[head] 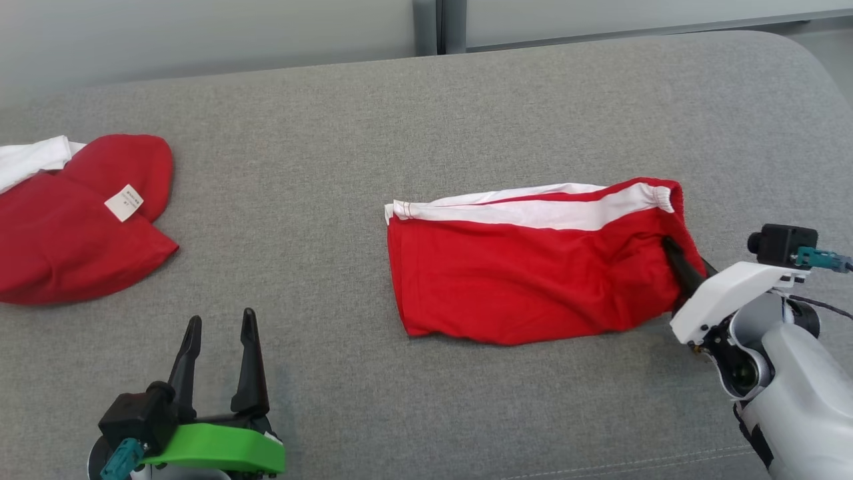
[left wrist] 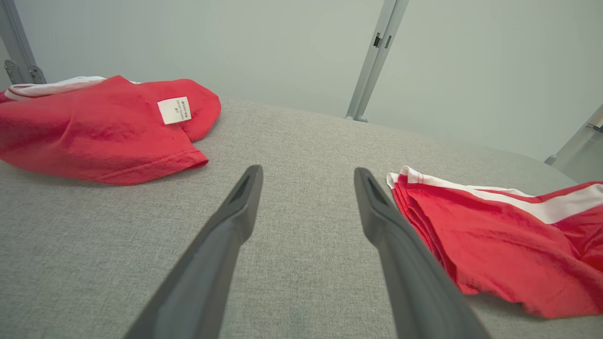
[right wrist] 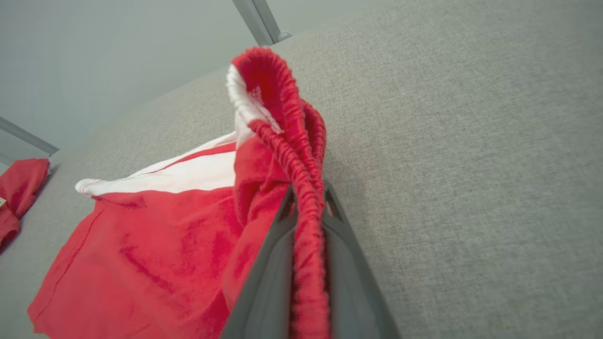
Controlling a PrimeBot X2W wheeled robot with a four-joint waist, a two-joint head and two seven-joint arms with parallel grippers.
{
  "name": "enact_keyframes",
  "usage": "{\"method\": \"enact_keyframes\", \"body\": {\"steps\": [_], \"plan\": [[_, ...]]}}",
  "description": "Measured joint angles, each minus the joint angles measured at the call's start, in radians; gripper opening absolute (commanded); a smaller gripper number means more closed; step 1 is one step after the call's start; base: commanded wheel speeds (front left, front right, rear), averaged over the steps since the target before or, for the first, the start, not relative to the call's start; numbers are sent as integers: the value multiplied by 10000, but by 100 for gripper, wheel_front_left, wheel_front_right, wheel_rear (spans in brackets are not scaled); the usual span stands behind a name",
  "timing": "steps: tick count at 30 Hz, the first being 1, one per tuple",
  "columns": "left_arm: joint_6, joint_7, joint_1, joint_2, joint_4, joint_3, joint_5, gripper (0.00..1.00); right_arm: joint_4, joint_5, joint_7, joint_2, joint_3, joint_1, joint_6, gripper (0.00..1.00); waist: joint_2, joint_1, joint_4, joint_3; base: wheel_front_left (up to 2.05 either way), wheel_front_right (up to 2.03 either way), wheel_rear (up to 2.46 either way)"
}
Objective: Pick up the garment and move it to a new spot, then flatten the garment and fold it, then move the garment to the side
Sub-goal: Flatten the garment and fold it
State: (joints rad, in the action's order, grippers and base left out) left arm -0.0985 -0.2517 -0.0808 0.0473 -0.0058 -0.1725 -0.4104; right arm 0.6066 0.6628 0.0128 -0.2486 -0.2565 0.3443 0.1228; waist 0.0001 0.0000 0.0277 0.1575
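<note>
The garment (head: 533, 267) is a pair of red shorts with a white side stripe, lying folded on the grey fabric surface (head: 426, 120) right of centre. My right gripper (head: 668, 245) is shut on its gathered elastic waistband at the garment's right end. In the right wrist view the waistband (right wrist: 301, 155) runs up between the two fingers of that gripper (right wrist: 308, 188), and the garment (right wrist: 165, 235) spreads out to the left. My left gripper (head: 222, 317) stands open at the lower left, holding nothing. In the left wrist view this gripper (left wrist: 308, 170) points past the garment's left hem (left wrist: 509, 245).
A second red piece of clothing (head: 73, 227) with a white label and white trim lies at the far left, also seen as a red heap (left wrist: 103, 132) from the left wrist. A pale wall with metal posts (left wrist: 372, 61) stands behind the surface.
</note>
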Motion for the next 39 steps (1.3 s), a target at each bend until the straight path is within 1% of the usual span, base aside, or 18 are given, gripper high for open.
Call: {"method": "enact_keyframes", "body": {"steps": [6, 8, 13, 18, 21, 25, 28, 39], "plan": [[0, 0, -2, 2, 140, -176, -17, 100, -767, 153, -284, 303, -1051, 30, 2, 0, 0, 0, -108, -238, 0, 0, 0], [0, 2, -3, 0, 221, -238, -19, 100, -1032, 169, -330, 311, -1333, 33, 2, 0, 0, 0, -125, -326, 0, 0, 0], [0, 2, -8, 2, 268, -290, -73, 100, -1501, 257, -508, 284, -1787, 54, 2, 0, 0, 0, -114, -526, 0, 0, 0], [0, 0, -12, 2, 284, -401, -84, 100, -1710, 343, -725, 301, -2199, 287, 2, 0, 0, 0, -29, -653, 0, 0, 0], [0, 2, -12, 2, 276, -487, -132, 100, -1802, 341, -876, 424, -2516, 543, 2, 0, 0, 0, 60, -685, 0, 0, 0], [0, 0, -10, 2, 253, -577, -163, 100, -1827, 341, -1103, 679, -2865, 872, 2, 0, 0, 0, 216, -693, 0, 0, 0], [0, 0, -5, 2, 236, -637, -180, 100, -1699, 320, -1287, 715, -3066, 1035, 2, 0, 0, 0, 373, -684, 0, 0, 0], [0, 0, 33, 4, 184, -895, -462, 100, -554, -286, -2050, 869, -3664, 1705, 0, 0, 0, 0, 1099, -524, 0, 0, 0]]}}
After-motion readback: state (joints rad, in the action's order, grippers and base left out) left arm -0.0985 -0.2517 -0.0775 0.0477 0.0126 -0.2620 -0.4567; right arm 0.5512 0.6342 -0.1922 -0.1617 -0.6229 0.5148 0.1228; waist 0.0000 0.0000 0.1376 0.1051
